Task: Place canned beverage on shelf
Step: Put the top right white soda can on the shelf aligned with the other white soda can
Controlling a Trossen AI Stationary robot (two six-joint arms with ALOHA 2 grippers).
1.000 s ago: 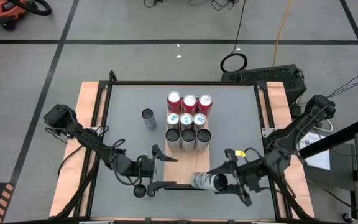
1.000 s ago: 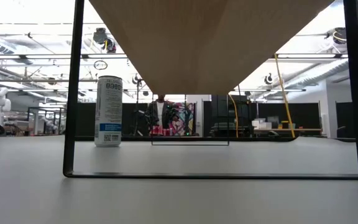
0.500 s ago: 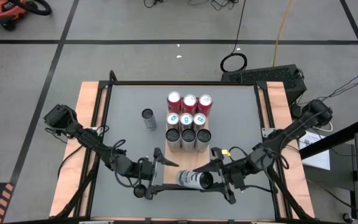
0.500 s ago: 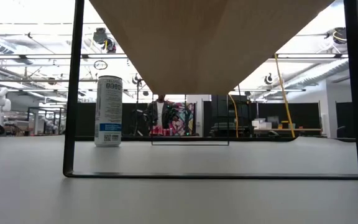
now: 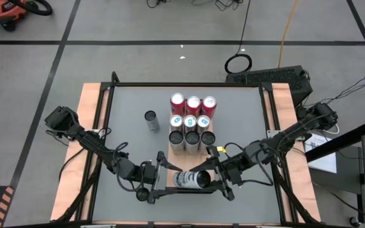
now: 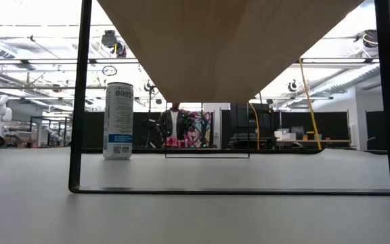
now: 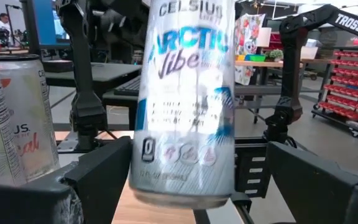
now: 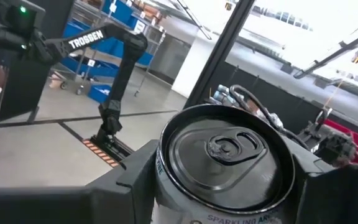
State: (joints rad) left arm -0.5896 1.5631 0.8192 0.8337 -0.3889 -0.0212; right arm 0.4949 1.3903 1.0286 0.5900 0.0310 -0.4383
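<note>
Near the table's front edge, right hand (image 5: 213,178) clamps the can (image 5: 191,180) sideways (left hand (image 5: 159,174) wide).

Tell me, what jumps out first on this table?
Near the front edge, the right hand holds a white can out sideways between the open fingers of the left hand. Behind them, nine cans stand in three neat rows on the wooden shelf, one lone can beside it.

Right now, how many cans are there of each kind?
Red cans on the shelf: 3
Silver cans on the shelf: 6
Can standing alone on the table: 1
Can held by the right gripper: 1
Total: 11
</note>
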